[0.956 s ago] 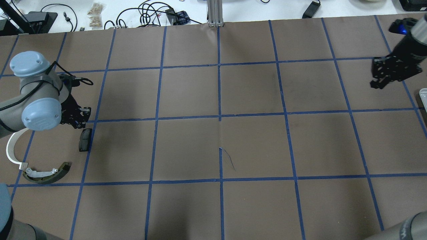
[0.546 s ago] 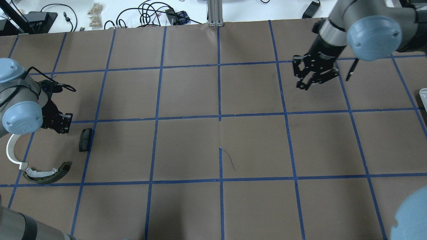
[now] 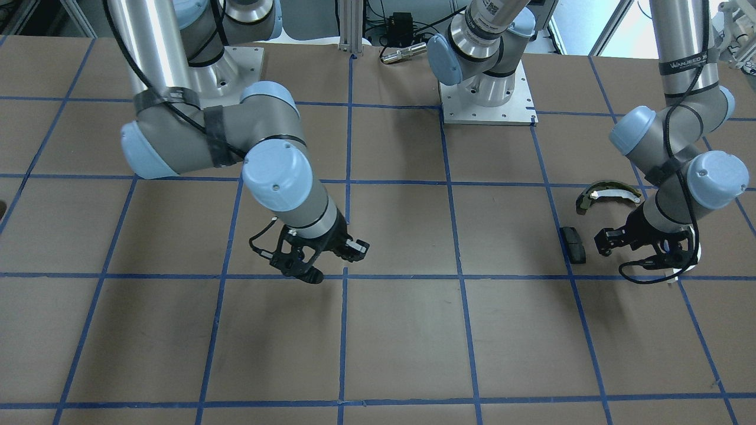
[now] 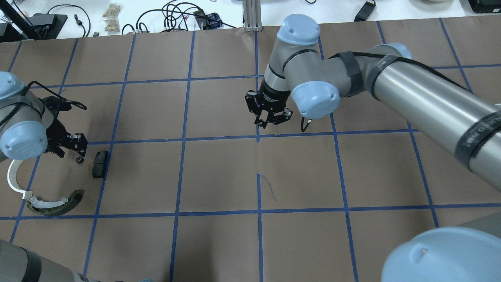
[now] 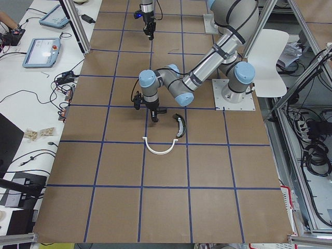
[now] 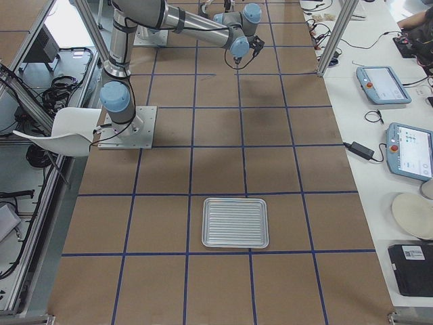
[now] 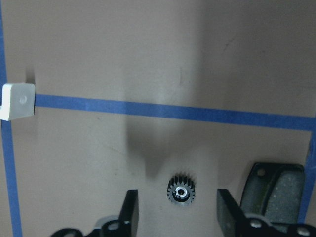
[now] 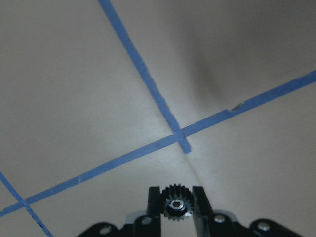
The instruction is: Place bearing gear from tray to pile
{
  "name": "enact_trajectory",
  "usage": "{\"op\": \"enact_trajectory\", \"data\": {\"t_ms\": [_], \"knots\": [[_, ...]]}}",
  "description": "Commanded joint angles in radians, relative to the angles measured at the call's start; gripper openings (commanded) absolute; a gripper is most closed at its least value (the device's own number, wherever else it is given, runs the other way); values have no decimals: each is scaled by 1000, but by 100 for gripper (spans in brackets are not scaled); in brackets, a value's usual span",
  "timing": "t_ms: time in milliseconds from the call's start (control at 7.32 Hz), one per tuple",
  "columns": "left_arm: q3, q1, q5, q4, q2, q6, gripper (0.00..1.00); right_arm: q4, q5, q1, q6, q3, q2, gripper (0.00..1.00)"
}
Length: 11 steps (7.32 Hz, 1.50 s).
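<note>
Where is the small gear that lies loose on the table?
In the overhead view the gear lies at the far left, just left of the black pad, below the open left gripper.

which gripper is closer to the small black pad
Left. The left gripper hangs open right beside the black pad, just to its left in the overhead view. The right gripper, fingers shut on a gear, is far off to the pad's right.
</note>
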Motion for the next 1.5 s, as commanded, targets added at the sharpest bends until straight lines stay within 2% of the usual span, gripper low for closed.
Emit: {"op": "enact_trajectory", "data": {"t_ms": [0, 137, 273, 410, 546, 683, 820, 1093, 1229, 1366], "knots": [[9, -34, -1, -11, 13, -5, 100, -42, 5, 93, 57, 4, 59, 0], [60, -73, 1, -61, 37, -11, 100, -45, 5, 111, 57, 22, 64, 0], [160, -112, -2, -206, 50, -48, 100, -45, 5, 113, 59, 45, 63, 1], [275, -154, -17, -386, 47, -112, 100, -48, 0, 113, 56, 65, 64, 49], [346, -201, -36, -444, 44, -136, 100, -49, -17, 110, 42, 59, 58, 95], [374, -272, -53, -458, 62, -245, 100, -46, -17, 92, 31, 50, 43, 100], [389, -348, -48, -457, 73, -340, 100, -40, -20, 58, -1, 41, 3, 100], [403, -450, -56, -494, 145, -415, 100, 35, -40, -78, -216, 33, -112, 100], [395, -528, -57, -508, 182, -509, 100, 114, -73, -130, -307, 27, -179, 100], [382, -629, -60, -503, 173, -630, 100, 195, -152, -184, -396, 28, -253, 100]]}}
